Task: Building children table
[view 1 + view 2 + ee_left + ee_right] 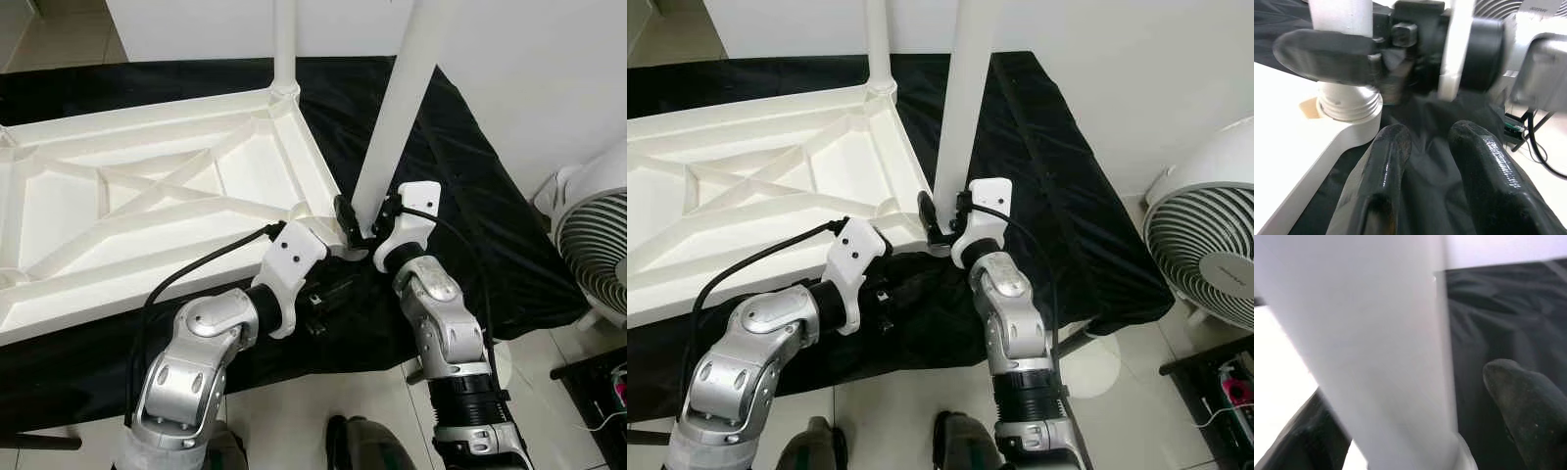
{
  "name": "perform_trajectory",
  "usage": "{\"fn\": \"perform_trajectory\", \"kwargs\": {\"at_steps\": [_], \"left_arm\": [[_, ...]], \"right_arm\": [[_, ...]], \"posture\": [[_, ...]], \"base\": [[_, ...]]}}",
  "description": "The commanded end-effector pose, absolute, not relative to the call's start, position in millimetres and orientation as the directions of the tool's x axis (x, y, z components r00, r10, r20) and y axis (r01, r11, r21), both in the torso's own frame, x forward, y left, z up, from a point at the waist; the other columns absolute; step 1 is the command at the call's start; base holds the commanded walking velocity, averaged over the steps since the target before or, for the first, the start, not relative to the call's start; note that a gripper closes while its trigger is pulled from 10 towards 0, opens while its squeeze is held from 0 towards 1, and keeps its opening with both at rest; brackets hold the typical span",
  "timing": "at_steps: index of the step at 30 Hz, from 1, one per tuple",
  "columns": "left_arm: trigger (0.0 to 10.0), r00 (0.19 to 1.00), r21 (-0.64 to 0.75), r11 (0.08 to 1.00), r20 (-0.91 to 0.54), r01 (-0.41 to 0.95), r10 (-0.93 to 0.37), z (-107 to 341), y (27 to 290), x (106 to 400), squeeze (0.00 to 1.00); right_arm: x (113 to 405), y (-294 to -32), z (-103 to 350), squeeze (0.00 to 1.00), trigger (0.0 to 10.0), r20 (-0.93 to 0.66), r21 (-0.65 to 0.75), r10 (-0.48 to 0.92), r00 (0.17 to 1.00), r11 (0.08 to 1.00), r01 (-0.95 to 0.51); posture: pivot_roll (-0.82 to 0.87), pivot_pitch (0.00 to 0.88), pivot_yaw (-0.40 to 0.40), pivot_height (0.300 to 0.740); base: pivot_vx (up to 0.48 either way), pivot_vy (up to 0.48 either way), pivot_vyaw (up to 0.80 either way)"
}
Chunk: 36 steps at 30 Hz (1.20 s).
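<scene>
The right claw (364, 227) is open around the leg (397, 117) at the tabletop (147, 196) corner; the left claw (1425, 161), beside it, holds nothing, fingers parted.

Upturned children's table (147, 196) lies underside up on a cloth (460, 196) spread over a work table, taking the left and centre, with one leg (285, 44) standing at its far right corner and a second leg (397, 108) at the near right corner. Right gripper (360, 223) sits at the base of that near leg, jaws either side of it, and left gripper (338, 238) is just beside it, left of the leg, over the corner. A fan (593, 240) stands on the floor well right, off the cloth.
</scene>
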<state>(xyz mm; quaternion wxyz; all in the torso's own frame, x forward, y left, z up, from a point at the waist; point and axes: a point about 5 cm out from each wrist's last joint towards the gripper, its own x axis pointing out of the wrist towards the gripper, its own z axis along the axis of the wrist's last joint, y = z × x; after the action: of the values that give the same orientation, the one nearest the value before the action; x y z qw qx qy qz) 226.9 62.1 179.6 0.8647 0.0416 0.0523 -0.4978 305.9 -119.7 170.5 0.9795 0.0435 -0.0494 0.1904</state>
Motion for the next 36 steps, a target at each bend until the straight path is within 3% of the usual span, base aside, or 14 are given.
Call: {"fn": "perform_trajectory", "kwargs": {"at_steps": [1,2,3,6,7,9,15,27,28,29,31,32,36], "left_arm": [[10.0,0.604,0.031,0.606,-0.133,0.795,-0.786,179,65,232,0.00],[10.0,0.606,0.031,0.608,-0.132,0.793,-0.784,179,65,232,0.00],[10.0,0.606,0.031,0.608,-0.132,0.793,-0.784,179,65,232,0.00],[10.0,0.606,0.034,0.607,-0.131,0.794,-0.785,180,65,233,0.00],[10.0,0.606,0.034,0.607,-0.131,0.794,-0.785,180,65,233,0.00],[10.0,0.606,0.037,0.607,-0.130,0.794,-0.785,181,65,234,0.00],[10.0,0.607,0.040,0.607,-0.129,0.793,-0.784,181,66,235,0.00],[10.0,0.593,0.048,0.593,-0.148,0.803,-0.791,180,68,233,0.00],[10.0,0.594,0.049,0.594,-0.150,0.803,-0.790,180,68,232,0.00],[10.0,0.598,0.048,0.598,-0.152,0.800,-0.787,180,69,232,0.00],[10.0,0.601,0.048,0.601,-0.153,0.798,-0.785,180,70,232,0.00],[10.0,0.602,0.049,0.603,-0.153,0.797,-0.784,179,70,232,0.00],[10.0,0.604,0.050,0.604,-0.156,0.795,-0.782,179,72,231,0.00]], "right_arm": [[305,-137,175,1.00,10.0,0.114,0.054,0.409,0.906,0.908,-0.416],[303,-144,176,0.00,10.0,0.096,0.020,0.494,0.864,0.867,-0.498],[303,-144,176,0.00,10.0,0.096,0.020,0.494,0.864,0.867,-0.498],[300,-152,172,0.00,10.0,0.020,-0.045,0.667,0.745,0.745,-0.666],[300,-152,172,0.00,10.0,0.020,-0.045,0.667,0.745,0.745,-0.666],[302,-155,168,0.00,10.0,-0.027,-0.097,0.742,0.670,0.665,-0.740],[314,-155,161,0.00,10.0,-0.087,-0.145,0.774,0.627,0.613,-0.777],[331,-124,153,0.00,10.0,-0.118,-0.108,0.855,0.505,0.494,-0.863],[330,-121,151,0.00,4.8,-0.114,-0.101,0.868,0.483,0.474,-0.875],[329,-118,149,0.00,1.6,-0.112,-0.096,0.878,0.465,0.456,-0.885],[329,-117,147,0.00,1.6,-0.111,-0.093,0.884,0.454,0.445,-0.890],[329,-117,146,0.00,0.0,-0.109,-0.092,0.885,0.454,0.445,-0.891],[329,-118,144,0.00,0.0,-0.106,-0.087,0.876,0.470,0.463,-0.882]], "posture": [[-0.06,0.112,-0.008,0.740],[-0.06,0.112,-0.008,0.740],[-0.06,0.112,-0.008,0.740],[-0.06,0.110,-0.003,0.740],[-0.06,0.110,-0.003,0.740],[-0.06,0.110,0.003,0.740],[-0.06,0.106,0.008,0.740],[-0.03,0.102,0.014,0.740],[-0.03,0.103,0.010,0.740],[-0.03,0.104,0.007,0.740],[-0.03,0.104,0.007,0.740],[-0.02,0.105,0.002,0.740],[-0.02,0.107,-0.001,0.740]], "base": [[0.000,0.000,0.00],[0.000,0.000,0.00],[0.000,0.000,0.00],[0.000,0.000,0.00],[0.000,0.000,0.00],[0.000,0.000,0.00],[0.000,0.000,0.00],[0.000,0.000,0.00],[0.000,0.000,0.00],[0.000,0.000,0.00],[0.000,0.000,0.00],[0.000,0.000,0.00],[0.000,0.000,0.00]]}}
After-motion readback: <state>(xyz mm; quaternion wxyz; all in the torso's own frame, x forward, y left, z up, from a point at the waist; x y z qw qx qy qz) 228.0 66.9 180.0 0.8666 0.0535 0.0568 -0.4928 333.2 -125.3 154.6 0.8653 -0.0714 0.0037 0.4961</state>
